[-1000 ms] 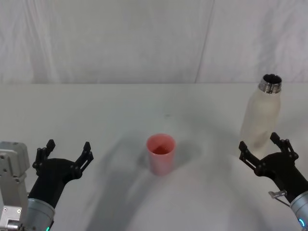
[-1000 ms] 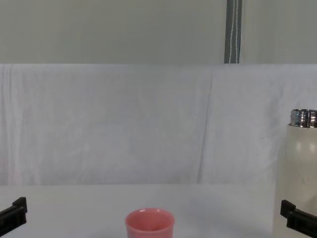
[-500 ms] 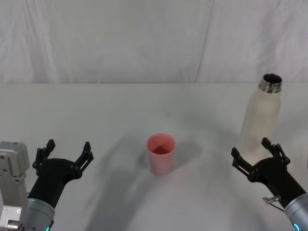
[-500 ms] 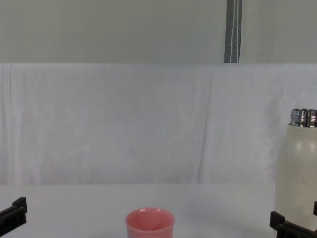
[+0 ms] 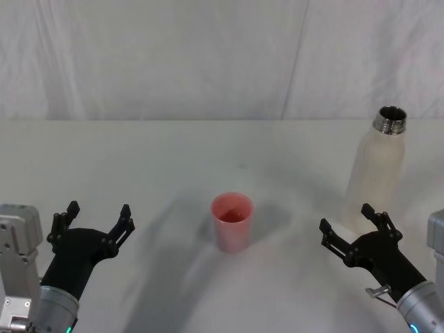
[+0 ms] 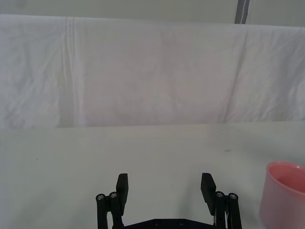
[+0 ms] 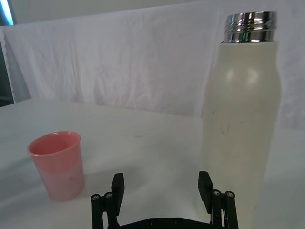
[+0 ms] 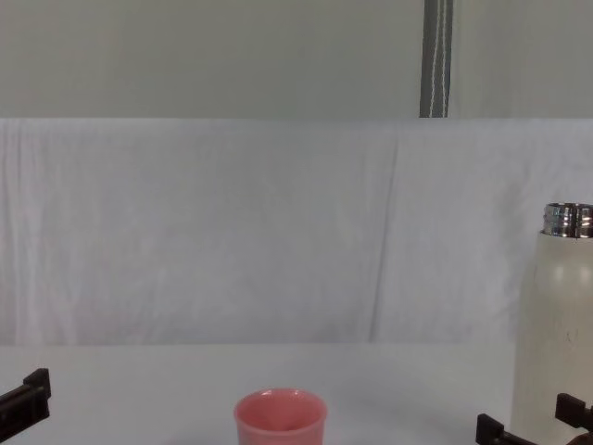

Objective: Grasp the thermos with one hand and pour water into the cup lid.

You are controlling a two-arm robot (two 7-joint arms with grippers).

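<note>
Thermos (image 5: 376, 172) stands upright on the white table (image 5: 208, 149), far right side, cap off, steel neck w/ threads showing. Pink cup lid (image 5: 232, 221) sits upright near table centre, well apart from thermos, to its left & nearer the robot. Right claw (image 5: 352, 234) is low over the table just in front of the thermos base, a bit to the cup side; fingers spread wide, nothing between them, not touching the bottle. In the right wrist view the claw (image 7: 162, 192) has both black fingers apart, thermos (image 7: 240, 119) rising just beyond the one finger, cup lid (image 7: 57, 164) off to the other side. Left claw (image 5: 94, 222) hangs at the left front of the table, well apart from the cup lid, fingers also spread & empty; left wrist view shows it (image 6: 165, 190) w/ the cup lid (image 6: 283, 194) at the frame edge. White cloth backdrop (image 5: 208, 55) behind the table. Chest view: cup lid (image 8: 280, 420) low centre, thermos (image 8: 558, 324) at right edge.
</note>
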